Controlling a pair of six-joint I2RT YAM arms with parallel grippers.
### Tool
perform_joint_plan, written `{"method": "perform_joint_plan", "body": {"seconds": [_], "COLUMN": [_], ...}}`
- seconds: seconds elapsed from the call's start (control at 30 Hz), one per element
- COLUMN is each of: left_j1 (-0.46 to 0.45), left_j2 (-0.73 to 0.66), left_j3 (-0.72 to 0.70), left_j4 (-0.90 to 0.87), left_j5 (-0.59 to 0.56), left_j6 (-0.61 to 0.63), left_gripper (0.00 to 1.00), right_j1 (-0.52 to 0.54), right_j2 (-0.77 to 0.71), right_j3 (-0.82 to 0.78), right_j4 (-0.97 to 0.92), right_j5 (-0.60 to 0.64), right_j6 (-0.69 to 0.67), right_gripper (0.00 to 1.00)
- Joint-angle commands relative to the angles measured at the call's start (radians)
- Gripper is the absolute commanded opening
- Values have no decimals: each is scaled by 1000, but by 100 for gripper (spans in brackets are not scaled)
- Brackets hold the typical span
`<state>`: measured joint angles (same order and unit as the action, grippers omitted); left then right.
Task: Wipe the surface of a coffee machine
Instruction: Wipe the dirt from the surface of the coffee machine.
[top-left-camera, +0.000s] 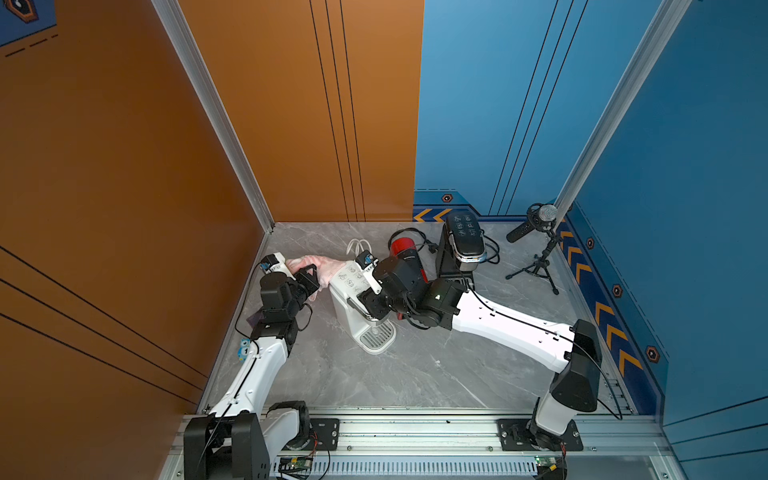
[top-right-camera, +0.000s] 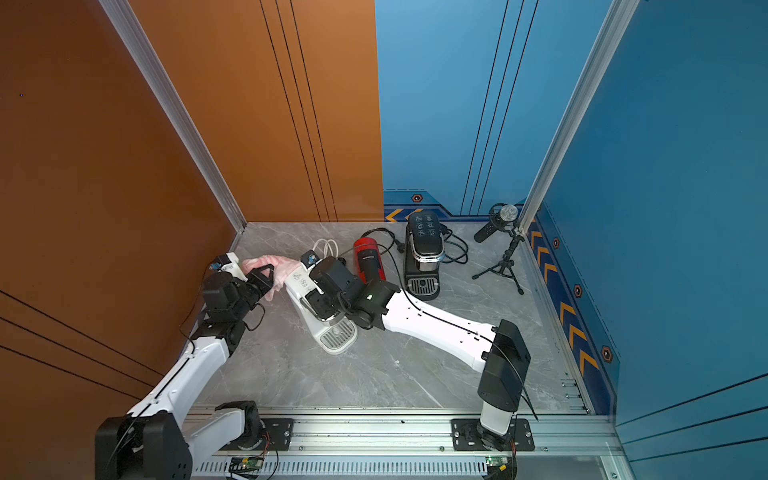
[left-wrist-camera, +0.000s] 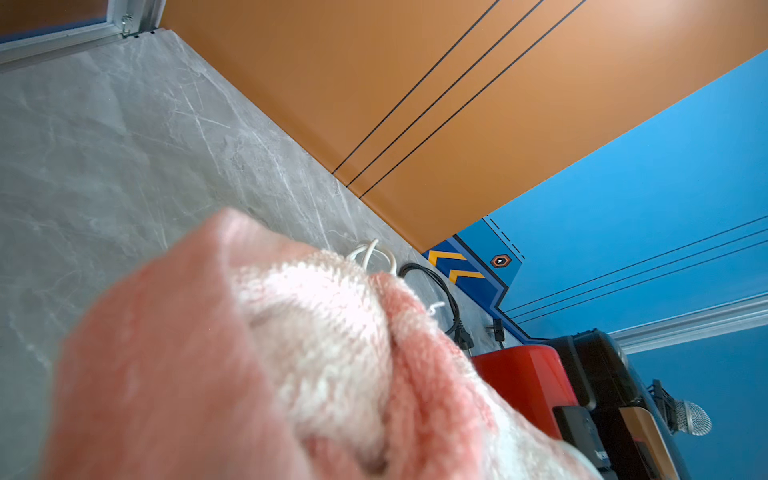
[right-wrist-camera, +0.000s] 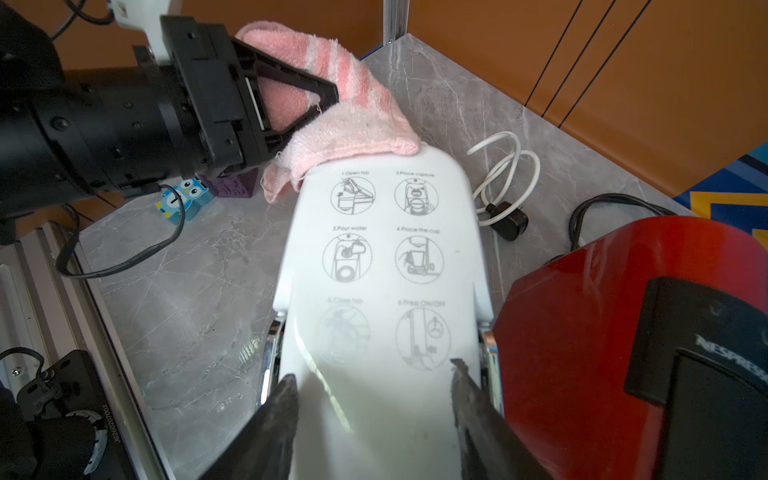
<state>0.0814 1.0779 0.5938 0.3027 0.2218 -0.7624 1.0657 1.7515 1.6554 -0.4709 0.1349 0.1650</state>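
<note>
White plastic coffee machine (right-wrist-camera: 382, 257): stands on the grey marbled counter (right-wrist-camera: 187, 299) between the arms; smooth rounded lid printed with grey pictograms
Pink terry towel (right-wrist-camera: 357, 124): striped and bunched, a soft fold resting on the lid's far edge
Left pincer (right-wrist-camera: 326, 97): clenched on the towel
Right pincer (right-wrist-camera: 374, 374): jaws apart astride the lid's near end; I cannot tell whether they clamp it
Wiping advice: draw the towel flat along the lid with light pressure, keeping the machine braced and clear of the glossy red Nespresso machine (right-wrist-camera: 602, 332) just beside
</note>
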Motion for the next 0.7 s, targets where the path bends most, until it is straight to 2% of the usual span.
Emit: {"method": "perform_joint_plan", "body": {"seconds": [0.0, 0.17, 0.27, 0.4, 0.67], "left_j1": [0, 1, -1, -35, -54], "left_j2": [39, 113, 178, 244, 380], "left_j3": [-19, -65, -66, -60, -132], "left_j4": [-7, 29, 70, 77, 174], "left_j5": [53, 14, 45, 17, -27], "left_j6": [-17, 38, 55, 106, 66], "left_gripper": [0, 0, 0, 0, 0], "right_j1": [0, 2, 1, 3, 1], "right_j2": [33, 27, 28, 30, 54], "right_j3": [-26, -31, -27, -29, -6], "right_j4": [-51, -58, -60, -61, -65], "right_j5": [-40, -43, -46, -45, -47], "right_j6": [30, 26, 25, 27, 24], "right_gripper": [59, 59, 58, 58, 58]}}
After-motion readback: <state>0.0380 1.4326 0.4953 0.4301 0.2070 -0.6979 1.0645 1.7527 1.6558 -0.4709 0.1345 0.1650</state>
